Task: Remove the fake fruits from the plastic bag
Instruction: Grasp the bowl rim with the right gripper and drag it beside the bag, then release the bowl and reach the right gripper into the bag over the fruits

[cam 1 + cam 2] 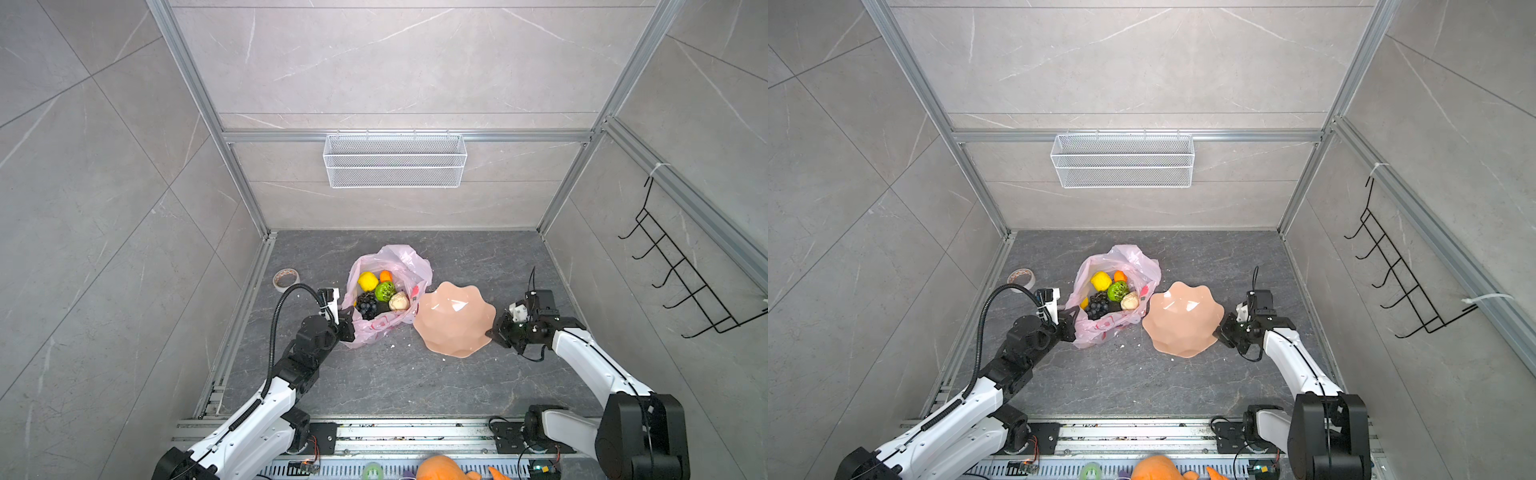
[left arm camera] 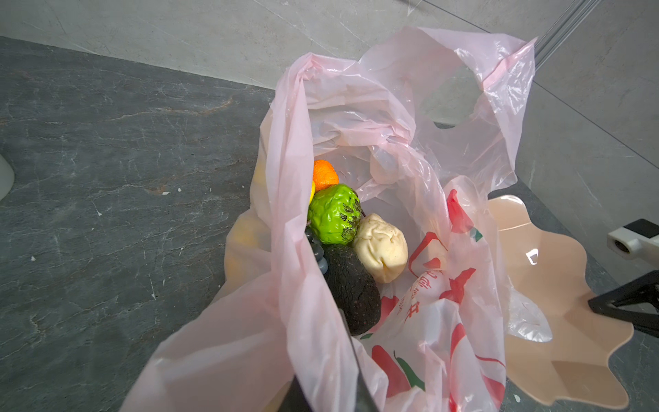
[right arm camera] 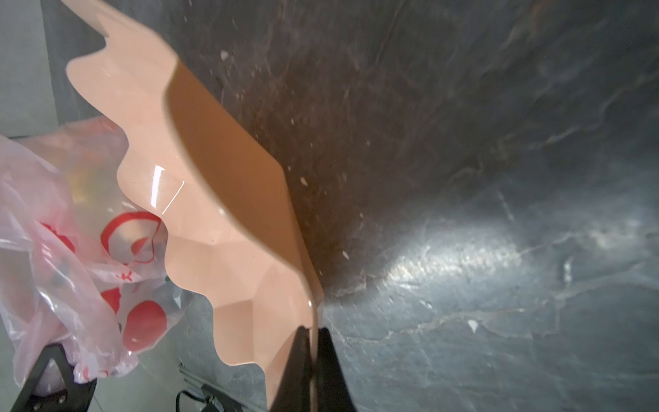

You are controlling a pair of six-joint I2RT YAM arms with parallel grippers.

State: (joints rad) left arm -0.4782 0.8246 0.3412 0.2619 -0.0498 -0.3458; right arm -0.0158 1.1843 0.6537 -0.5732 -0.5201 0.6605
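The pink plastic bag (image 1: 400, 258) (image 1: 1133, 257) stands open on the dark floor. Inside lie the fake fruits: a lemon (image 1: 368, 281), an orange piece (image 1: 386, 275), a bumpy green fruit (image 1: 385, 291) (image 2: 334, 214), a cream piece (image 1: 399, 301) (image 2: 381, 248), black grapes (image 1: 367, 306) and a dark avocado (image 2: 351, 285). My left gripper (image 1: 347, 326) (image 2: 331, 385) is shut on the bag's near-left rim. My right gripper (image 1: 496, 328) (image 3: 313, 331) is shut on the right rim of the peach plate (image 1: 455, 320) (image 3: 221, 249), which touches the bag.
A tape roll (image 1: 286, 277) lies by the left rail. On the back wall hangs a white wire basket (image 1: 395, 160), on the right wall a black hook rack (image 1: 681, 270). An orange plush toy (image 1: 444, 467) sits at the front edge.
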